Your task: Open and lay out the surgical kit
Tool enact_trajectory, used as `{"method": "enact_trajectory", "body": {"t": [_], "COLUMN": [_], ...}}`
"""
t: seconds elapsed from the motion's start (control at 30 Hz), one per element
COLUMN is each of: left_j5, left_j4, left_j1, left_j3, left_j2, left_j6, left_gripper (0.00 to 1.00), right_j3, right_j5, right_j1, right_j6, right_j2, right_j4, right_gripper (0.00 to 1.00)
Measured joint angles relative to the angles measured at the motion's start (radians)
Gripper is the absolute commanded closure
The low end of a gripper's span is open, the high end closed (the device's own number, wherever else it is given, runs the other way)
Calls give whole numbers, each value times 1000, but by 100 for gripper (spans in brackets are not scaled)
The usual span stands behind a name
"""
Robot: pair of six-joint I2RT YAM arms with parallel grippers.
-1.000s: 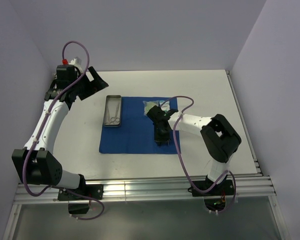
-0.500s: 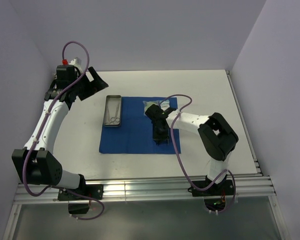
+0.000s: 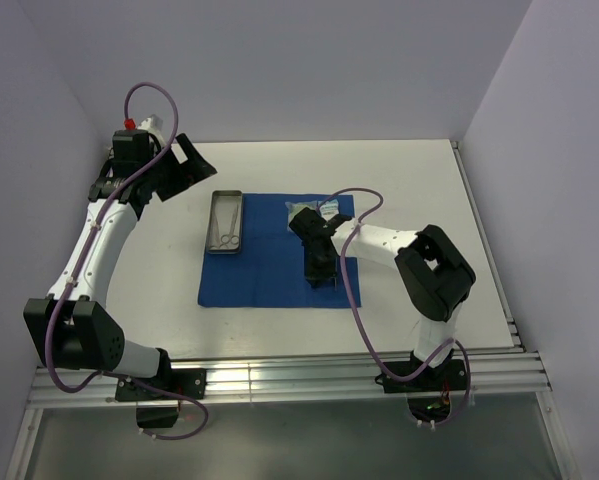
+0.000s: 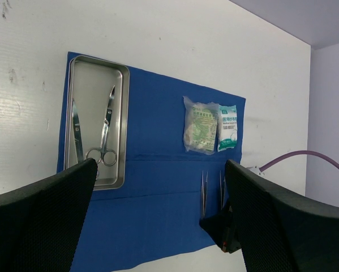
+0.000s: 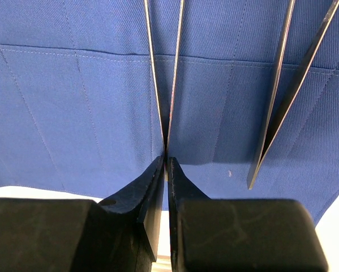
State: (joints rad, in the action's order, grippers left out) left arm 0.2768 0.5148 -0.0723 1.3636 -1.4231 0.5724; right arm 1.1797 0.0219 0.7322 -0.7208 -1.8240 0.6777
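Observation:
The royal-blue cloth point(image 3: 264, 270) of the surgical kit lies spread flat. On its left edge rests the steel tray point(image 4: 95, 76), holding scissors point(image 4: 104, 136) and a second steel instrument point(image 4: 77, 133). Two packets point(image 4: 200, 127) point(image 4: 227, 127) lie at the cloth's far right. One pair of tweezers point(image 5: 154, 73) lies on the cloth with its joined end between the tips of my right gripper point(image 5: 166, 160), whose jaws stand only a narrow slit apart. A second pair of tweezers point(image 5: 275, 79) lies free to its right. My left gripper point(image 4: 161, 164) hangs open, high above the table's far left.
White tabletop point(image 3: 409, 180) surrounds the cloth, with walls behind and on both sides. The right arm's purple cable point(image 3: 354, 290) loops over the cloth's right edge. A metal rail point(image 3: 279, 375) runs along the near edge.
The right arm's elbow and wrist shifted slightly left over the cloth's right side. The left arm has not moved.

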Motion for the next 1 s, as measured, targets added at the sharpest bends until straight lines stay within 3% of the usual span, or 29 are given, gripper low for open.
{"method": "enact_trajectory", "body": {"t": [0.17,0.27,0.47,0.5,0.7,0.8,0.87,0.9,1.0], "left_j5": [0,0,-1,-2,-13,-15,-22,-29,-53], "left_j4": [2,5,6,6,6,8,9,10,14], "left_j1": [0,0,0,0,0,0,0,0,0], "left_j3": [0,0,0,0,0,0,-1,-1,0], "left_j2": [0,0,0,0,0,0,-1,-2,-32], "left_j6": [0,0,-2,-3,-39,-89,-127,-147,-207], "left_gripper": [1,1,1,1,1,12,27,39,49], "right_j3": [-2,-2,-1,1,73,140,182,204,240], "right_j5": [1,2,10,15,45,71,87,94,110], "right_j1": [0,0,0,0,0,0,0,0,0], "right_j6": [-1,-3,-8,-10,-10,-6,0,4,13], "right_j2": [0,0,0,0,41,105,155,180,240], "right_j4": [0,0,6,13,85,113,119,121,117], "right_gripper": [82,72,62,52,18,7,4,3,2]}}
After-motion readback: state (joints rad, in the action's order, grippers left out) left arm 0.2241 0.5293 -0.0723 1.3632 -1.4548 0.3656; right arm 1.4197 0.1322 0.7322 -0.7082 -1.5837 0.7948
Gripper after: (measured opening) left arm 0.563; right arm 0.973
